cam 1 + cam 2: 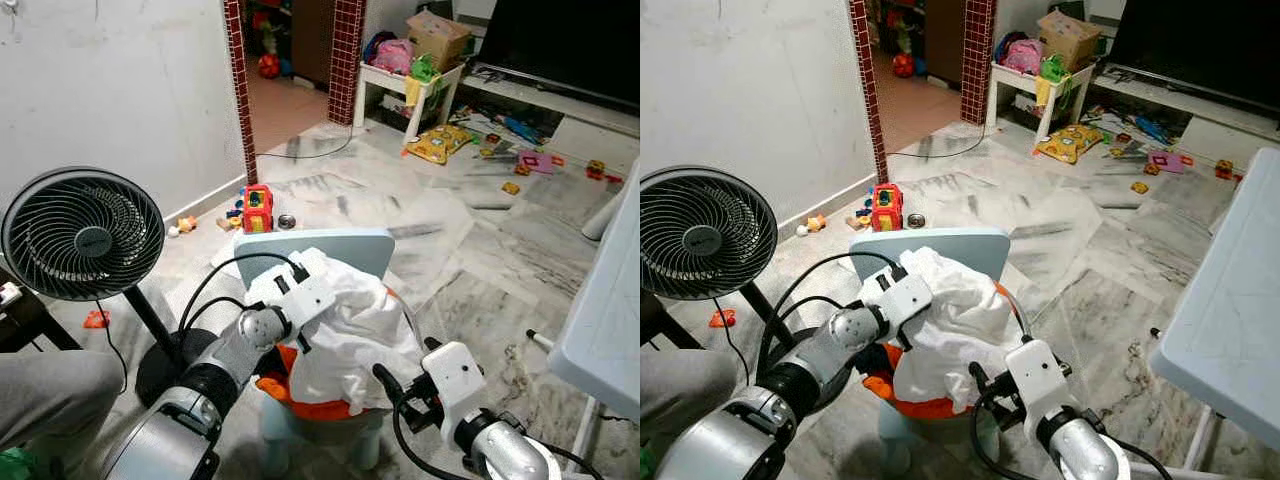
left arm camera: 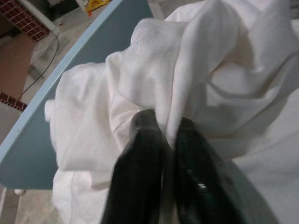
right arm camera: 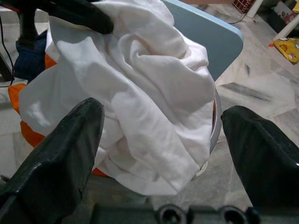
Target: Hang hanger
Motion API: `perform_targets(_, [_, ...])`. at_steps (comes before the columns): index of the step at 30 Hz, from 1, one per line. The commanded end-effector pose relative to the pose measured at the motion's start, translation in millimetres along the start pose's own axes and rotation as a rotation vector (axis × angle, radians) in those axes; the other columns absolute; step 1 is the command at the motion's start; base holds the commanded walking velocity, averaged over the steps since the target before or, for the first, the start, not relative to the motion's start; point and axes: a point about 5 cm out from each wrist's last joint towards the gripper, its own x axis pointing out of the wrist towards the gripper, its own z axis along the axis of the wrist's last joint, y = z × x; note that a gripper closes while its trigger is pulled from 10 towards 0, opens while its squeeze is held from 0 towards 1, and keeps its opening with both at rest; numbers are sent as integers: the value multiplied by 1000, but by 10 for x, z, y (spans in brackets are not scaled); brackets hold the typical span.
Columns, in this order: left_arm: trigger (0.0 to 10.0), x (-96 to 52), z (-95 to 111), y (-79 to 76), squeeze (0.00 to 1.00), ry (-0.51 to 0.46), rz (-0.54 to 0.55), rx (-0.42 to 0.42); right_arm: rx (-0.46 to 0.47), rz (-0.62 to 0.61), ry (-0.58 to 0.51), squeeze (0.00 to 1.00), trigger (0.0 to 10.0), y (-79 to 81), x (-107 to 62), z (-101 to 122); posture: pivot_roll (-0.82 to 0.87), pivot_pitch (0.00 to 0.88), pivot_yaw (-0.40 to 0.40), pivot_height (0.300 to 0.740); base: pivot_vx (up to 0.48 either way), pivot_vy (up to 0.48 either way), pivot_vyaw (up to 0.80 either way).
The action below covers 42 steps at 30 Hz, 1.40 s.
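Note:
A crumpled white garment (image 1: 350,330) is heaped over a basket with orange cloth in it on a light blue chair (image 1: 340,248) right in front of me. My left gripper (image 2: 163,126) is shut on a fold near the top of the garment, beside the chair's back. My right gripper (image 3: 161,116) stands open just short of the garment's near right side, its two black fingers (image 3: 60,149) spread wide with nothing between them. No hanger can be made out; the garment hides what lies under it.
A black standing fan (image 1: 82,235) is close on the left, its cable on the floor. A white table (image 1: 610,310) edges in on the right. A person's grey-trousered knee (image 1: 50,395) is at the lower left. Toys (image 1: 258,208) litter the marble floor beyond.

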Motion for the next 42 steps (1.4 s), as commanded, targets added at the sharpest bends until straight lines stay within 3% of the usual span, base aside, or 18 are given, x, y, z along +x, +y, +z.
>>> perform_targets(1, [10000,-13,51,51,1000,-37,26,-8,-4,-23,5,0,10000,-44,-14,-14,-31,0,-15,740,0,0,0])
perform_targets(2, [10000,-48,79,108,1000,-88,84,-69,-7,-29,7,0,10000,-46,-16,-21,-26,0,-17,740,0,0,0])
perform_targets(4, [10000,-79,92,135,1000,-123,112,-94,-11,-29,9,0,10000,-45,-11,-23,-25,0,-17,740,0,0,0])
perform_targets(7, [10000,-211,94,201,1000,-225,197,-230,-22,-26,10,0,10000,-35,5,-24,-6,0,-28,740,0,0,0])
perform_targets(8, [10000,-232,87,209,1000,-233,213,-241,-22,-25,9,0,10000,-32,9,-23,-6,0,-28,740,0,0,0])
perform_targets(12, [10000,-317,67,181,1000,-287,237,-280,-28,-22,7,0,10000,-27,21,-16,4,0,-34,740,0,0,0])
perform_targets(14, [10000,-356,-12,8,1000,-276,144,-343,-36,-23,6,0,10000,-34,39,-10,9,0,-39,740,0,0,0])
perform_targets(15, [10000,-356,-12,8,1000,-276,144,-343,-36,-23,6,0,10000,-34,39,-10,9,0,-39,740,0,0,0])
perform_targets(18, [10000,-431,-155,-306,1000,-180,-68,-370,-49,-16,12,0,10000,-26,44,-13,6,0,-39,740,0,0,0])
perform_targets(22, [10000,-481,-215,-342,1000,-157,-127,-327,-47,-16,17,0,10000,-28,30,-25,3,0,-38,740,0,0,0])
perform_targets(27, [10000,-477,-97,-295,1000,-189,-144,-318,-42,-11,24,0,10000,-19,28,-47,6,0,-39,740,0,0,0])
perform_targets(30, [10000,-469,-26,-263,1000,-205,-91,-332,-46,-9,25,0,10000,-16,31,-45,2,0,-38,740,0,0,0])
perform_targets(33, [10000,-458,5,-166,1000,-219,43,-323,-46,-11,28,0,10000,-17,25,-49,1,0,-39,740,0,0,0])
perform_targets(37, [10000,-425,-25,-36,1000,-174,164,-358,-44,-6,31,0,10000,-8,23,-54,1,0,-43,740,0,0,0])
perform_targets(38, [10000,-413,-34,-8,298,-163,184,-356,-44,-5,31,0,10000,-5,22,-53,1,0,-43,740,0,0,0])
perform_targets(39, [10000,-399,-38,10,0,-156,192,-355,-45,-4,31,0,10000,-4,23,-50,1,0,-43,740,0,0,0])
perform_targets(42, [10000,-349,-55,-16,0,-116,168,-369,-49,-3,29,0,10000,-3,27,-45,-1,0,-41,740,0,0,0])
